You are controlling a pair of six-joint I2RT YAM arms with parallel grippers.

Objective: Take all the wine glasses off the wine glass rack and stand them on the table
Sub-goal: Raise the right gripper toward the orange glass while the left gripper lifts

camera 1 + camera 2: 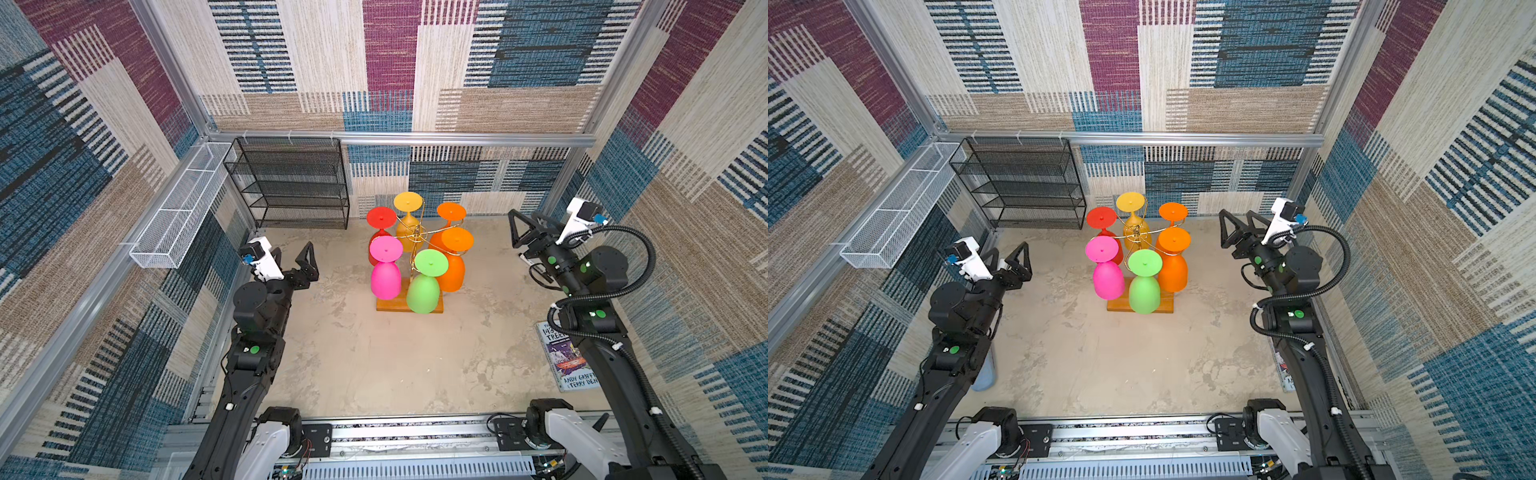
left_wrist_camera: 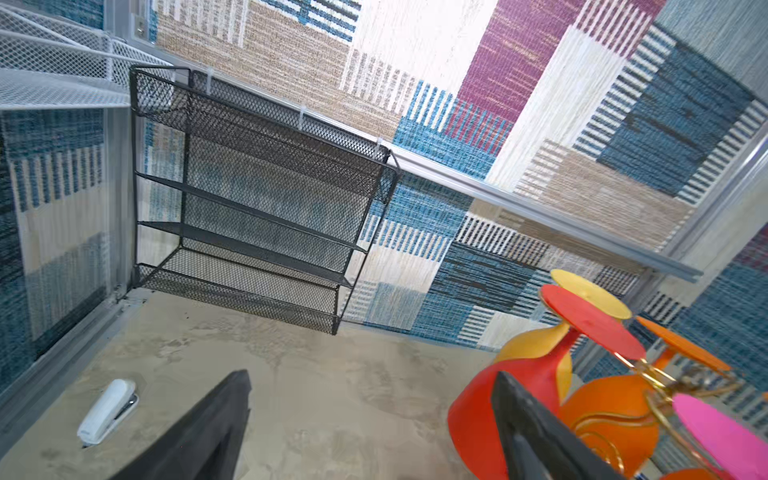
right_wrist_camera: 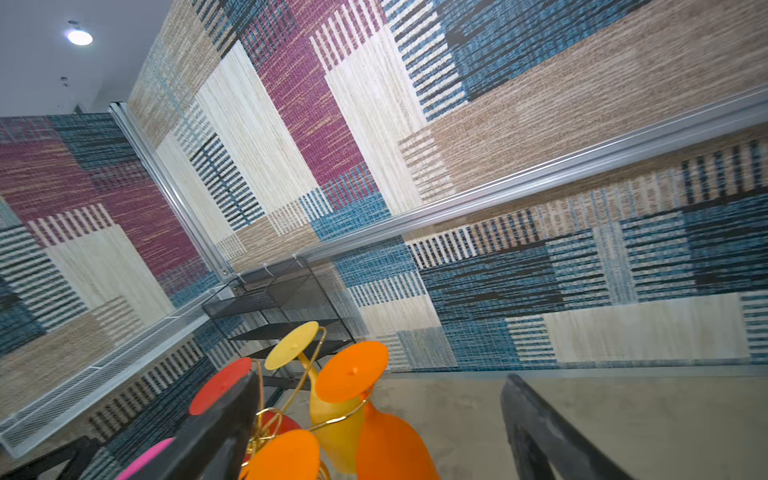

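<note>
The wine glass rack point(image 1: 420, 216), gold wire on a wooden base point(image 1: 388, 306), stands mid-table in both top views. Several wine glasses hang upside down from it: red point(image 1: 380, 218), yellow point(image 1: 408, 201), two orange point(image 1: 456, 242), pink point(image 1: 385, 279) and green point(image 1: 423, 291). My left gripper point(image 1: 293, 259) is open and empty, left of the rack and apart from it; in its wrist view the left gripper point(image 2: 374, 382) has bare table between the fingers. My right gripper point(image 1: 524, 220) hovers open to the right of the rack, touching nothing; the right wrist view shows an orange glass point(image 3: 386, 440) beyond the fingers.
A black mesh shelf point(image 1: 291, 183) stands against the back wall, with a white wire basket point(image 1: 183, 208) along the left wall. A white stapler point(image 2: 108, 411) lies near the left wall. A book point(image 1: 567, 357) lies at the right edge under the right arm.
</note>
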